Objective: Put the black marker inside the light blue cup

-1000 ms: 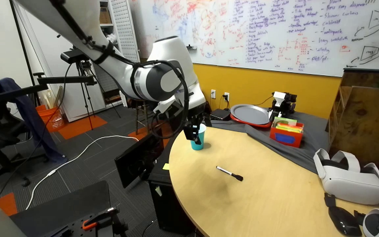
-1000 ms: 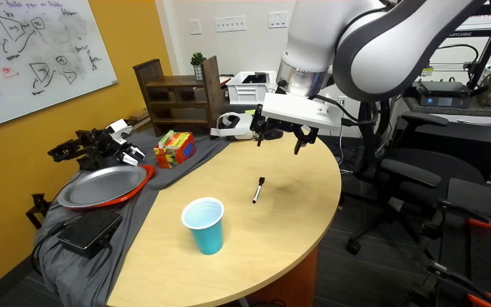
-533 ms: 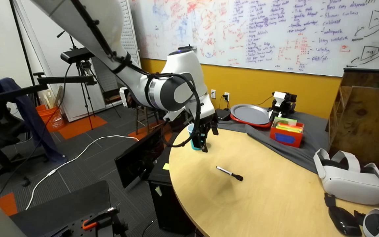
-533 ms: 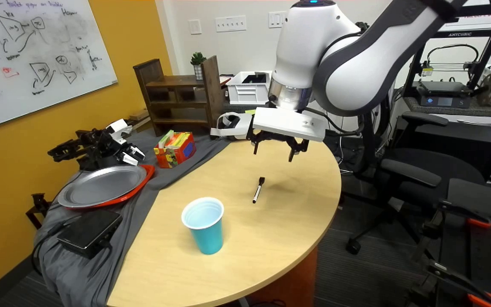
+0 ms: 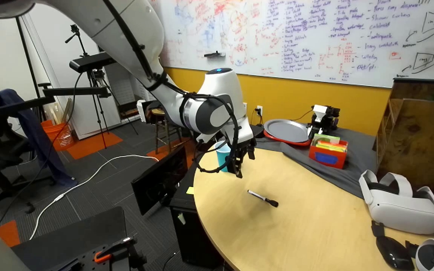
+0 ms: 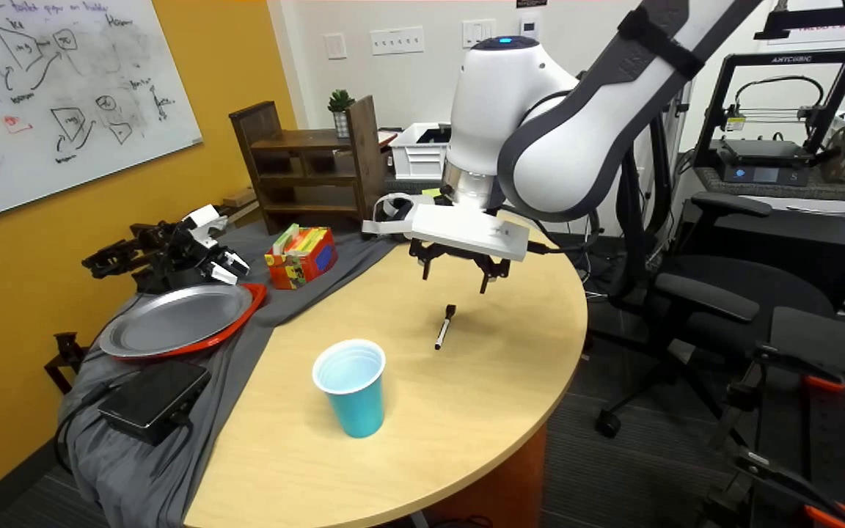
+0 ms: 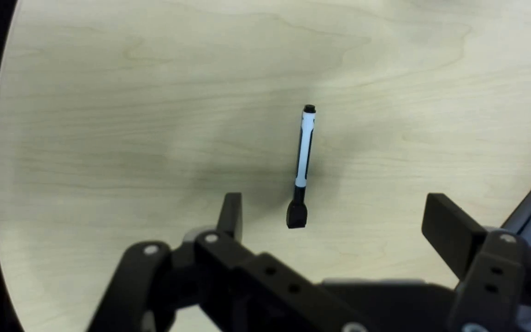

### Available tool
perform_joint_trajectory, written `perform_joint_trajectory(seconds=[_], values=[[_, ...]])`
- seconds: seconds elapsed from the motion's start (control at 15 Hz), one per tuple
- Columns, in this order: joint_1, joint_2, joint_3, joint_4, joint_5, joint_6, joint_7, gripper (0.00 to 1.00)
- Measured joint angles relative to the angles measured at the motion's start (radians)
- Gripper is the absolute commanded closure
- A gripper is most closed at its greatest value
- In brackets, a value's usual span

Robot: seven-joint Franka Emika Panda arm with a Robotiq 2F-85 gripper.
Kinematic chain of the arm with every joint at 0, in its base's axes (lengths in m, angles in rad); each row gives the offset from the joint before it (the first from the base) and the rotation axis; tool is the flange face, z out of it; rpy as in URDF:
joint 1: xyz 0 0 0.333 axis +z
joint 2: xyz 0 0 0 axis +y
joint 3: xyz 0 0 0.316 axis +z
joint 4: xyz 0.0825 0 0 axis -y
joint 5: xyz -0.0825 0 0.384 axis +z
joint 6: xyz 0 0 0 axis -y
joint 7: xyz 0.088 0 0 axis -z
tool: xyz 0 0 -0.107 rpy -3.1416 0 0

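Note:
The black marker [image 5: 262, 198], with a white barrel and a thick black cap, lies on the round table. It also shows in an exterior view [image 6: 444, 329] and in the wrist view [image 7: 304, 150]. The light blue cup [image 6: 358, 403] stands upright with a white rim; in an exterior view [image 5: 222, 157] the gripper and its cable partly cover it. The cup is out of the wrist view. My gripper [image 6: 455, 284] is open and empty above the table. In the wrist view the gripper [image 7: 333, 203] has the marker's cap between its fingertips, nearer the left one, without contact.
The wooden table [image 6: 305, 477] has a curved edge. On the grey cloth stand a metal pan [image 6: 180, 319] on a red tray, a red box [image 6: 303, 257], a small black robot arm [image 6: 173, 253] and a black box [image 6: 155, 400]. A white headset [image 5: 401, 207] sits at the table's side.
My gripper has come down and moved toward the marker, leftward in an exterior view and rightward in another. It stays open. The marker and the cup have not moved.

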Motion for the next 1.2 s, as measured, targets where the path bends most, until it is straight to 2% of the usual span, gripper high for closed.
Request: perform_joint_trajectory(seconds=[0.47, 0.8, 1.2], values=[[0.012, 0.096, -0.024, 0.061, 0.036, 0.001, -0.038, 0.0], [0.014, 0.107, -0.025, 0.07, 0.044, 0.001, -0.046, 0.0], [0.081, 0.122, -0.106, 0.078, 0.043, 0.001, -0.045, 0.0]])
